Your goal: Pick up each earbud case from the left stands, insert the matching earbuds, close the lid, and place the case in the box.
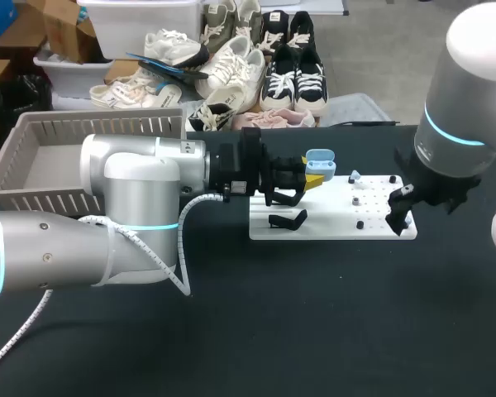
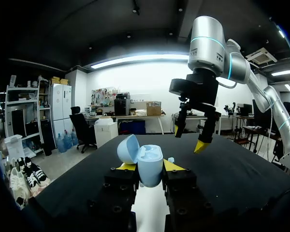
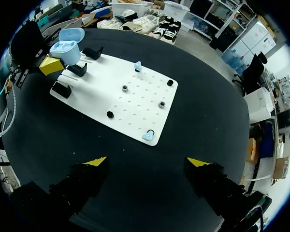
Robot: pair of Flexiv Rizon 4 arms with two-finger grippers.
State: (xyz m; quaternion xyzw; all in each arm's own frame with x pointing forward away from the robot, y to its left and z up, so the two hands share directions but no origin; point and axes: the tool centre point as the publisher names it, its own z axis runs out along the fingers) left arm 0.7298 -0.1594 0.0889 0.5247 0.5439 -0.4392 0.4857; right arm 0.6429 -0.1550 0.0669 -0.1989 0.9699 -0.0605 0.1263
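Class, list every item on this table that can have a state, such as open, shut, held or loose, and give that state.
earbud case, lid open, gripped from both sides
left tool, shut on the earbud case
right tool, open, holding nothing
earbuds, two, loose on the white board, not in the case
stands, no case on them

No text, number, label or sign can be read on the earbud case (image 1: 320,160), the white board (image 1: 339,222) or the surface (image 1: 314,331).
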